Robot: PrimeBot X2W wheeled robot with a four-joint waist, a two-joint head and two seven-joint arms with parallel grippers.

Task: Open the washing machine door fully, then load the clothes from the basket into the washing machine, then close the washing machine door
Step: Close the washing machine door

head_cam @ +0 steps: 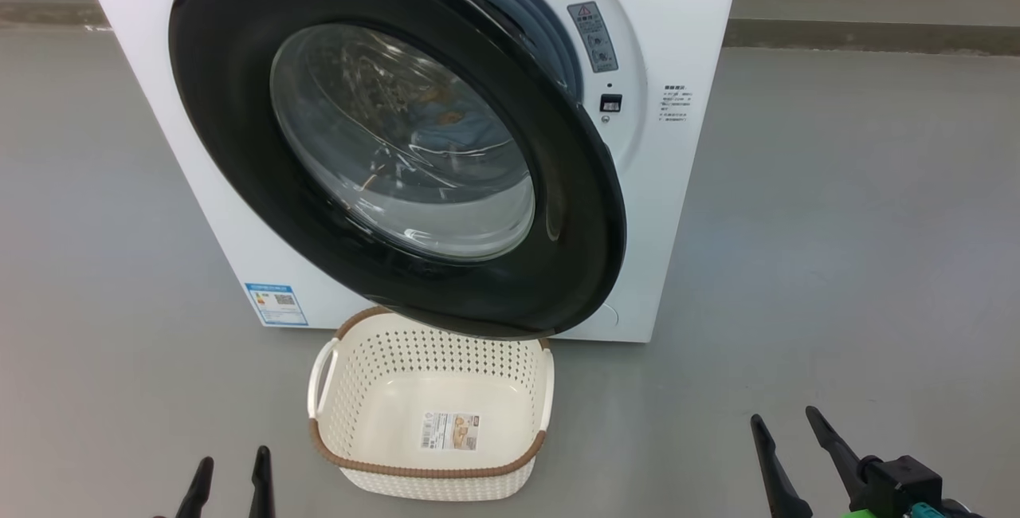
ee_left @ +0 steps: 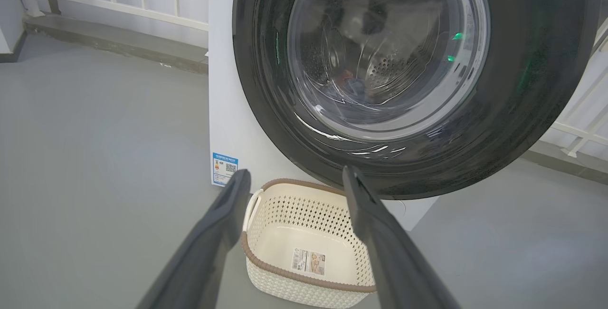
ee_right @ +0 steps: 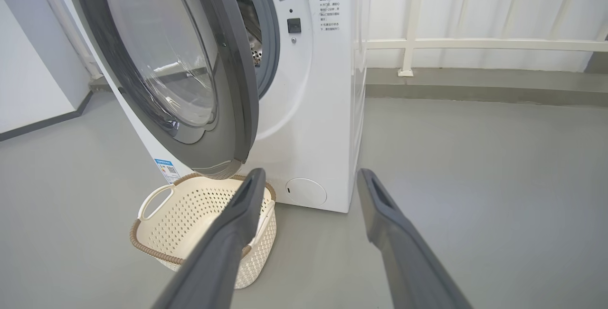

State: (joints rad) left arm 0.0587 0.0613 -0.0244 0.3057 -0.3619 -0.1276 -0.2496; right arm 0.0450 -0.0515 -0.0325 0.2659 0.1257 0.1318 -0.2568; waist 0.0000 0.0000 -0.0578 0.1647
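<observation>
The white washing machine [head_cam: 685, 207] stands on the floor. Its round black washing machine door [head_cam: 239, 143] hangs partly open, hinged at the left, its right edge swung out from the front. Through the glass I make out light blue clothes [head_cam: 458, 123] inside the drum. The cream basket [head_cam: 430, 470] sits on the floor right under the door, with just a sticker on its bottom. My left gripper [head_cam: 231, 466] is open at the lower left, short of the basket. My right gripper [head_cam: 785, 422] is open at the lower right, apart from everything.
Grey floor [head_cam: 861, 263] spreads wide to the right of the machine and to its left. A white railing [ee_right: 475, 43] on a low kerb runs behind the machine. A blue label [head_cam: 276, 304] marks the machine's lower left corner.
</observation>
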